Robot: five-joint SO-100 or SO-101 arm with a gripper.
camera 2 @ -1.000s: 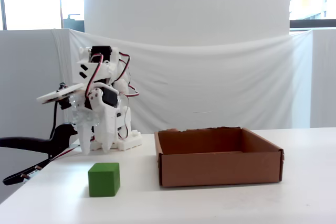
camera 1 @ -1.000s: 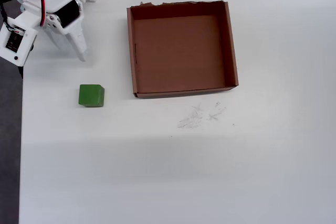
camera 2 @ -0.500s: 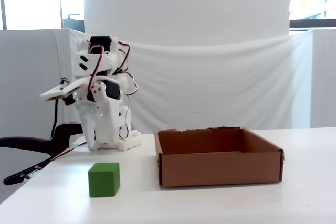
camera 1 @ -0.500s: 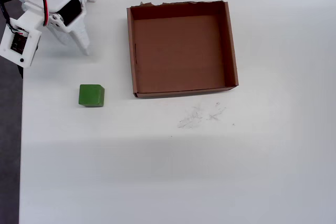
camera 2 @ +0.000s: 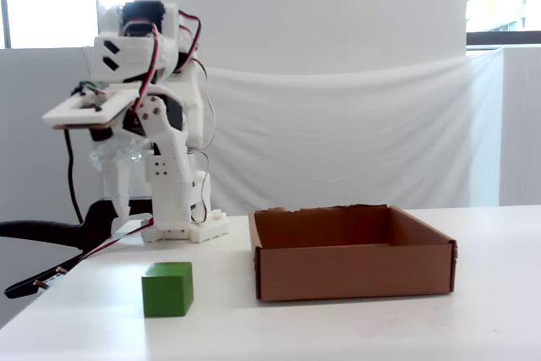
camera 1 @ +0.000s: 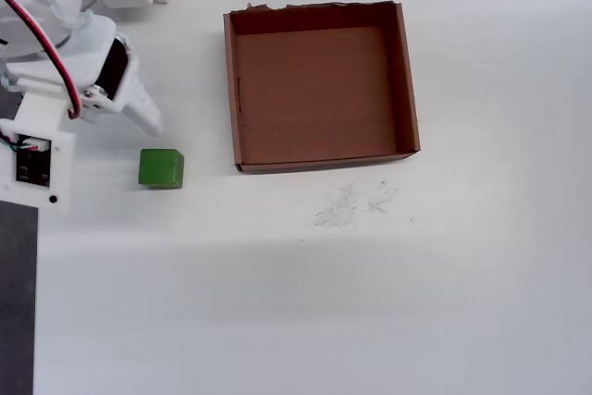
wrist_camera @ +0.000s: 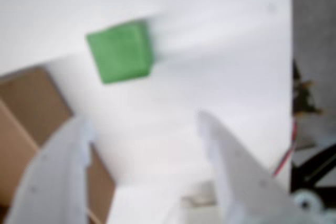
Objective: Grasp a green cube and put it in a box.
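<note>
Nothing is done yet: the green cube (camera 1: 161, 168) sits on the table (camera 1: 370, 302) just left of the empty box (camera 1: 319, 85) in the overhead view. The end effector (wrist_camera: 142, 124) hangs above it, spread open, holding nothing.

Cube (camera 1: 161, 168): solid green, matt, smooth faces, rounded edges; material can't tell. Box (camera 1: 407, 80): raw brown cardboard, matt, top edge ragged and torn in the overhead view. Tabletop (camera 1: 370, 302): white, smooth, low sheen, with faint grey scuff marks (camera 1: 354, 203) just in front of the box. Arm (camera 2: 165, 166): white plastic, matt, looks 3D-printed; red and black insulated wires (camera 2: 153, 48) run along it. Hand (wrist_camera: 142, 124): two white plastic fingers, blurred in the wrist view. Backdrop (camera 2: 355, 141): white cloth, creased and draped.
</note>
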